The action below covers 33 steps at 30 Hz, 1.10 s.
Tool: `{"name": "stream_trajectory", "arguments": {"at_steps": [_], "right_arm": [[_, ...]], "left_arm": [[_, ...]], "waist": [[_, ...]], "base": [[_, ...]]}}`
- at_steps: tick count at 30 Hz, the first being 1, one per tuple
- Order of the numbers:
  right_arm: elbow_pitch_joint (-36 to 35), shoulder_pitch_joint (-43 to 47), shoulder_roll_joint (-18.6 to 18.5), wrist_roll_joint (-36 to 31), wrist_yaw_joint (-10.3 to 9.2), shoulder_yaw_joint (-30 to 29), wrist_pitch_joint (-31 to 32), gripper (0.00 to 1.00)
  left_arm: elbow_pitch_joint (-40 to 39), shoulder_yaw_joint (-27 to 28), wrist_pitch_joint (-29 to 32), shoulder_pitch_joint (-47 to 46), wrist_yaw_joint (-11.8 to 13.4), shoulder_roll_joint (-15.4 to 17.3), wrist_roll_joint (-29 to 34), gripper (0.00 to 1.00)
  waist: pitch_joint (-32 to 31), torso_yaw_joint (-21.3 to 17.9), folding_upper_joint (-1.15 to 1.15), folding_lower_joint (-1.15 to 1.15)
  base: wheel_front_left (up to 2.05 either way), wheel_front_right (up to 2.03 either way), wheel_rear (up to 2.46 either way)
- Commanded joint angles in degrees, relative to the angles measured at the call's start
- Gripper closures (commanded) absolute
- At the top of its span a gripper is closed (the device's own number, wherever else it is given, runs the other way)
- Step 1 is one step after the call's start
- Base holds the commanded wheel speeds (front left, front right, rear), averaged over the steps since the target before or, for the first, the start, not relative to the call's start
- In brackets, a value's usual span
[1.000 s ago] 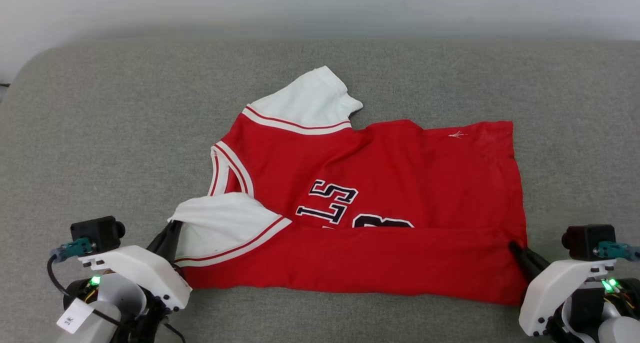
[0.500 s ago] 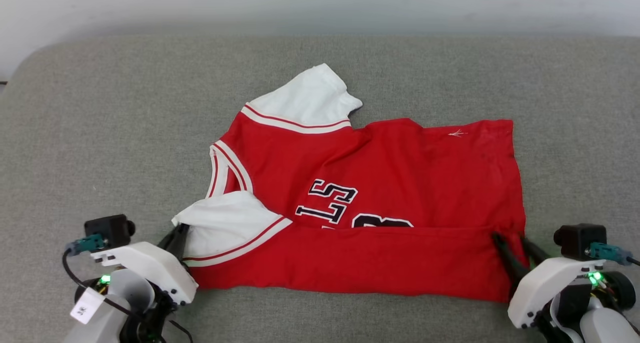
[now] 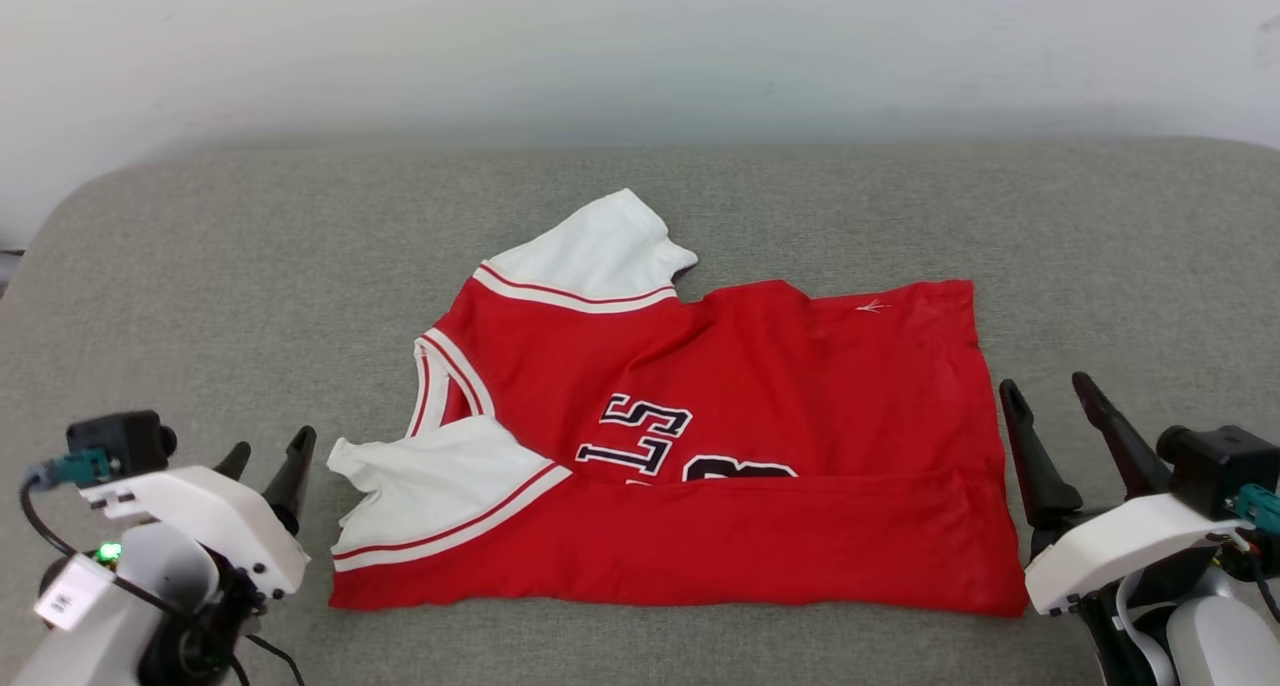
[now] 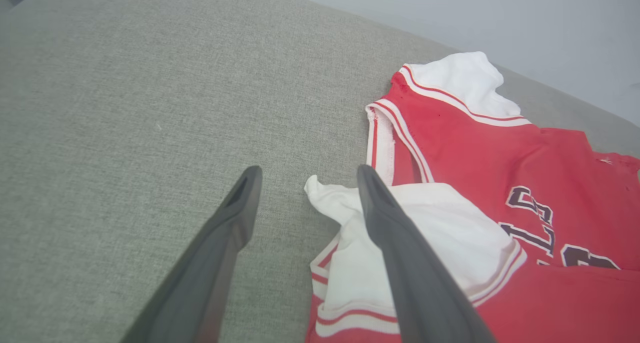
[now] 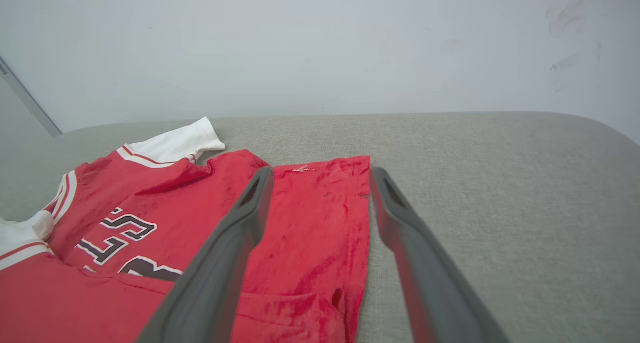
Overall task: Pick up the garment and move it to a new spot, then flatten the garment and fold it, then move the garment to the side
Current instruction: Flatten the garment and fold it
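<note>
Here, garment (image 3: 760, 406) part-folded on grey fabric surface (image 3: 200, 296), white wall (image 3: 640, 46) behind, both jaws spread beside it

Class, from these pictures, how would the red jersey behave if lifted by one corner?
Probably floppy: the garment lies wrinkled, its near edge folded over itself. Likely light: thin cloth. The woven cushion may grip it when pushed.

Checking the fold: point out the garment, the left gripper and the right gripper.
garment (image 3: 800, 366), head view, red body fabric.
left gripper (image 3: 272, 442), head view, between its fingertips.
right gripper (image 3: 1045, 382), head view, between its fingertips.
</note>
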Motion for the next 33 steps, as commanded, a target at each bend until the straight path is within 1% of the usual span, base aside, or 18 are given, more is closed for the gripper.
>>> {"name": "stream_trajectory", "arguments": {"at_steps": [1,7,10,14,17,18,21,24,25,26,27,30,33], "right_arm": [[-0.41,0.63,0.14,-0.33,-0.09,-0.29,-0.16,0.00],[-4.09,2.37,2.02,-1.64,-0.09,-2.05,1.34,0.00],[-5.20,2.72,2.91,-2.02,-0.09,-2.55,1.97,0.00],[-5.94,2.82,3.57,-2.03,-0.09,-2.91,2.34,0.00],[-6.09,2.59,4.06,-1.75,-0.09,-3.13,2.58,0.00],[-6.04,2.49,4.47,-1.39,-0.09,-3.32,2.65,0.00],[-5.99,2.41,4.71,-1.18,-0.09,-3.75,2.88,0.00],[-5.69,2.06,4.71,-0.45,-0.09,-4.81,3.41,0.00],[-5.65,1.94,4.54,-0.37,-0.09,-5.18,3.62,0.00],[-5.56,1.92,4.33,-0.20,-0.09,-5.71,3.89,0.00],[-5.54,1.92,4.13,0.25,-0.09,-6.07,4.27,0.00],[-5.38,2.09,3.19,0.93,-0.09,-7.40,5.75,0.00],[-5.20,2.49,2.03,2.50,-0.08,-8.24,9.34,0.00]], "left_arm": [[-0.38,0.18,0.51,0.32,0.20,0.41,-0.28,0.00],[-7.47,-0.05,13.08,0.55,1.78,5.06,-4.73,0.00],[-10.12,-1.07,20.40,0.89,3.24,7.39,-6.87,0.00],[-11.75,-2.49,27.20,1.49,5.69,9.29,-8.38,0.00],[-11.28,-3.50,29.68,2.15,7.24,9.41,-8.63,0.00],[-10.10,-4.24,30.27,2.46,7.86,8.70,-8.61,0.00],[-8.81,-5.61,31.14,3.27,7.05,7.59,-8.94,0.00],[-7.35,-7.26,31.80,3.72,6.00,5.57,-9.48,0.00],[-6.99,-7.78,32.16,3.87,5.68,4.93,-9.76,0.15],[-6.81,-8.05,32.11,3.94,5.06,4.36,-9.96,0.60],[-6.65,-8.01,31.45,3.77,4.53,3.88,-10.03,1.00],[-6.02,-7.82,29.90,2.99,3.40,3.42,-9.49,1.00],[-6.30,-7.19,27.65,2.07,2.71,4.31,-8.13,1.00]], "waist": [[-0.11,-0.17,0.00,0.00],[0.31,-1.33,0.00,0.00],[1.06,-1.99,0.00,0.00],[2.46,-2.99,0.00,0.00],[3.52,-3.66,0.00,0.00],[4.48,-4.16,0.00,0.00],[5.14,-4.46,0.00,0.00],[5.63,-4.48,0.00,0.00],[5.70,-4.45,0.00,0.00],[5.74,-4.41,0.00,0.00],[5.76,-4.33,0.00,0.00],[5.47,-3.93,0.00,0.00],[4.70,-3.47,0.00,0.00]], "base": [[0.00,0.00,0.00],[0.00,0.00,0.00],[0.00,0.00,0.00],[0.00,0.00,0.00],[0.00,0.00,0.00],[0.00,0.00,0.00],[0.00,0.00,0.00],[0.00,0.00,0.00],[0.00,0.00,0.00],[0.00,0.00,0.00],[0.00,0.00,0.00],[0.00,0.00,0.00],[0.00,0.00,0.00]]}}
